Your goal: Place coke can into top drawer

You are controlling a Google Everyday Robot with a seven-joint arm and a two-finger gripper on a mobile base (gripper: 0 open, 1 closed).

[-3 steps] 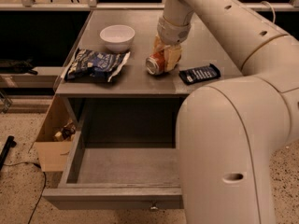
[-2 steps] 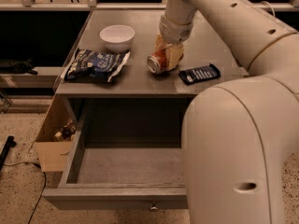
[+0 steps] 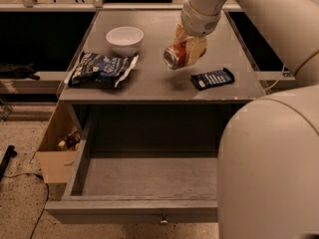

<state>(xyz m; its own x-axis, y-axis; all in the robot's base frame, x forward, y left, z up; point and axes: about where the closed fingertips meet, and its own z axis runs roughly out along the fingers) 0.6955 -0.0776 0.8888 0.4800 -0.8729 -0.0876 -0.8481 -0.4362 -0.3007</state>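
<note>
The coke can [image 3: 175,55], red-orange with a silver end, lies on its side in my gripper [image 3: 188,49], lifted above the middle of the grey countertop [image 3: 159,86]. My gripper is shut on it, its cream fingers [image 3: 198,49] wrapped around the can's body. The top drawer [image 3: 144,176] stands pulled out below the counter, its inside bare, with a small round knob [image 3: 163,220] at the centre of its front panel. The can is above the counter, behind the drawer opening.
A white bowl [image 3: 124,38] and a dark blue chip bag [image 3: 102,67] sit on the counter's left. A dark blue snack bar [image 3: 213,78] lies at the right. A cardboard box [image 3: 56,148] stands on the floor left of the drawer. My white arm fills the right side.
My gripper has raised the coke can off the countertop, and it now hangs clear of the surface.
</note>
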